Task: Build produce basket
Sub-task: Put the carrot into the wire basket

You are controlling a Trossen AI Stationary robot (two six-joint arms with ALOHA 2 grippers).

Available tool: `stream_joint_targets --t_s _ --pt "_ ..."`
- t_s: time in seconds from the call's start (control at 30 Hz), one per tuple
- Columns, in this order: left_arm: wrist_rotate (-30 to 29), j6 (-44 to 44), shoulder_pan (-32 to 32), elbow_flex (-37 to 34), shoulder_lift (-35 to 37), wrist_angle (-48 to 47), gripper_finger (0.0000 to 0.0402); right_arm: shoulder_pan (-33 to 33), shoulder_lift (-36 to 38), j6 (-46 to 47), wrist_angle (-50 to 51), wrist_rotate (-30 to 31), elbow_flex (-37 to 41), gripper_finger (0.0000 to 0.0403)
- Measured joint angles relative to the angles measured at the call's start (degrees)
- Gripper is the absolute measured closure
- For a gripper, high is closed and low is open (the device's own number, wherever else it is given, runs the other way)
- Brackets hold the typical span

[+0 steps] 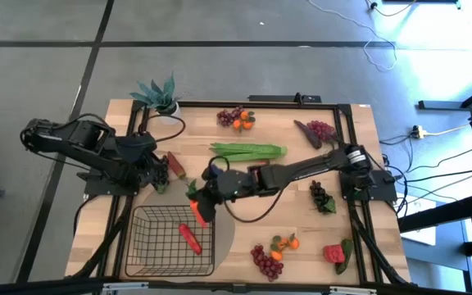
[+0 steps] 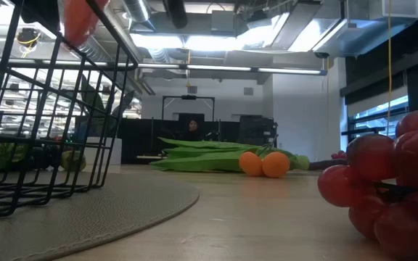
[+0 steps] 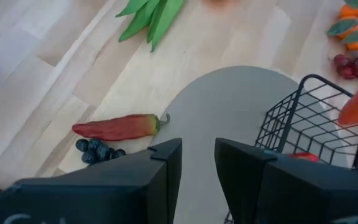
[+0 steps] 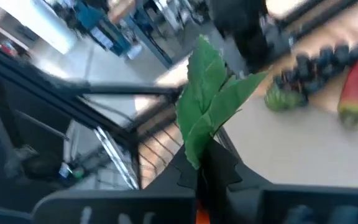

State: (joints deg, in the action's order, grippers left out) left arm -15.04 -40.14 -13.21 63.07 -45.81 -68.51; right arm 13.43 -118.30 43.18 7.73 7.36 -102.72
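Right claw [image 1: 197, 206] centre frame, clamped on carrot [image 1: 197, 211], hanging over upper right rim of basket [image 1: 156, 244]. Left claw [image 1: 161, 174] upper left of basket, part open, empty.

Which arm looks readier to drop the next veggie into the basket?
The right. Its end effector is shut on a carrot right over the basket rim. The left end effector holds nothing, off beside a red pepper.
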Motion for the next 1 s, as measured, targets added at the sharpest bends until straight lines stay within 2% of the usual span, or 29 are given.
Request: stream_joint_targets --t_s 0.2,0.43,1.0 --pt "0.67 0.98 0.00 0.00 0.07 -0.04 0.0317 0.44 -5.34 -0.03 -2.54 -0.31 0.02 0.0403" --pt "0.82 1.75 0.00 0.00 0.12 -0.04 0.0317 0.55 -9.92 -2.41 -4.10 -3.85 0.02 0.0403" --pt "0.82 1.49 0.00 0.00 0.09 -0.03 0.0317 0.99 -10.80 -7.31 -2.01 -4.31 0.00 0.0397"
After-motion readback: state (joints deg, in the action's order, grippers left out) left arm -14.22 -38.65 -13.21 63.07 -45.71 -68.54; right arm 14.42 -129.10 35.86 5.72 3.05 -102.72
